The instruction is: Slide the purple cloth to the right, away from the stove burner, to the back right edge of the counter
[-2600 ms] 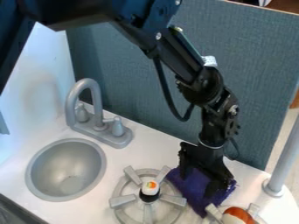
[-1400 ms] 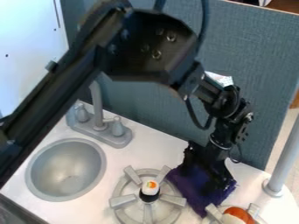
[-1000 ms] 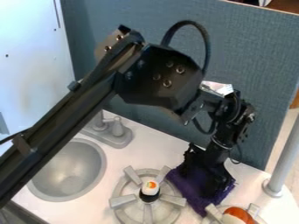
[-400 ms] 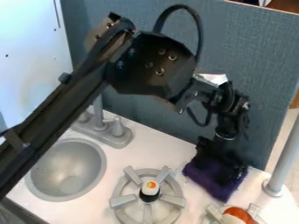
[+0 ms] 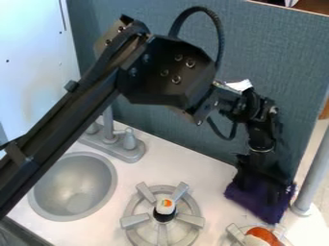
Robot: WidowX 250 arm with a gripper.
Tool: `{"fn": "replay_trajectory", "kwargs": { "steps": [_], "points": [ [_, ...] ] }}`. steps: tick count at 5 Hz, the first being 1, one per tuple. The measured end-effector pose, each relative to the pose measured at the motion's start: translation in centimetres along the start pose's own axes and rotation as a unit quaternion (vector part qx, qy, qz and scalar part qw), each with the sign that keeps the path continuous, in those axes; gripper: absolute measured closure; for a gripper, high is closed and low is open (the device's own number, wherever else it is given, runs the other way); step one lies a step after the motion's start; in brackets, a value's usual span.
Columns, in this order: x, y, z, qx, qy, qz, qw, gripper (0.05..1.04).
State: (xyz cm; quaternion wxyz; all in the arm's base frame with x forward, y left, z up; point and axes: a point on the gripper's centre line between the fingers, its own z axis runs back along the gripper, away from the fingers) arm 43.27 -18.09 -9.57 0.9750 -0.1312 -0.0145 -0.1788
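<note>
On the right of the counter, in front of the blue-grey panel, the black gripper (image 5: 262,186) hangs down over a dark purple cloth (image 5: 255,203) and touches it. The cloth lies bunched under and around the gripper, which hides its upper part. Its right side is close to the base of the grey post (image 5: 302,206). Just below the cloth, near the bottom edge, is a round orange-brown and white object (image 5: 262,236) on a second grey burner.
A grey burner (image 5: 133,221) stands left of the cloth, with a small white egg-shaped piece (image 5: 165,206) with an orange mark at its middle. The sink (image 5: 74,185) and faucet base (image 5: 119,148) are further left, partly behind the arm.
The gripper and the purple cloth have moved together to the right, toward the post, and a strip of white counter now shows between cloth and left burner. The upper arm swung across the left side.
</note>
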Motion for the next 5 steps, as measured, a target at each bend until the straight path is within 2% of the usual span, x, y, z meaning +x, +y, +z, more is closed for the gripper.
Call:
{"fn": "replay_trajectory", "kwargs": {
  "steps": [1, 2, 3, 4, 5],
  "points": [
    [-0.9, -0.1, -0.1, -0.01, 0.0, 0.016, 0.9998, 0.083],
    [-2.9, 0.0, 2.0, 0.009, -0.005, 0.029, 0.9995, 0.083],
    [-3.9, 0.6, 5.5, 0.042, -0.031, 0.039, 0.9978, 0.083],
    [-6.3, 0.5, 7.9, 0.062, -0.051, 0.047, 0.9956, 0.083],
    [-8.9, 0.5, 9.8, 0.084, -0.03, 0.028, 0.9956, 0.083]
  ]
}}
